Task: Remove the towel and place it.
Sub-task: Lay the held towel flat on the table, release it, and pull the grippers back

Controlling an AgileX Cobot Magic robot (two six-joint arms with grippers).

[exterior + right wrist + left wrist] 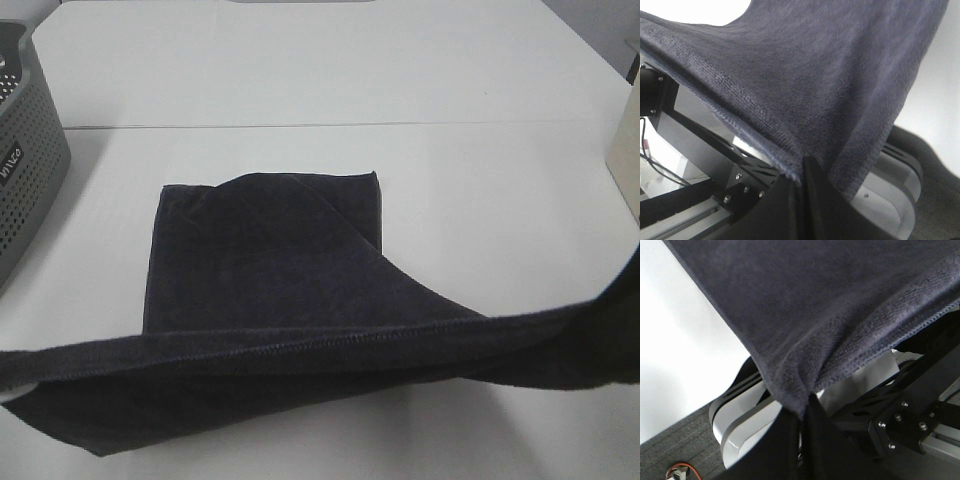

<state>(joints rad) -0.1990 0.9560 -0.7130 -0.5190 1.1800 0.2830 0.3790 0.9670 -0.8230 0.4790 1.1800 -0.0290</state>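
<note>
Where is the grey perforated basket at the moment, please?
In the exterior high view the grey perforated basket stands at the far left edge, cut off by the frame, on the white table, apart from the dark towel to its right.

The lifted hem of the towel (270, 250) runs off both sides of the high view; the basket (25, 170) is cropped, likewise a pale object (625, 150), perhaps a box.

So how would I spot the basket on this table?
Start at the white table and look to its left edge in the high view. There stands a grey plastic basket with walls full of little holes. The dark charcoal terry towel nearby is soft cloth; only the basket is hard and holey.
</note>
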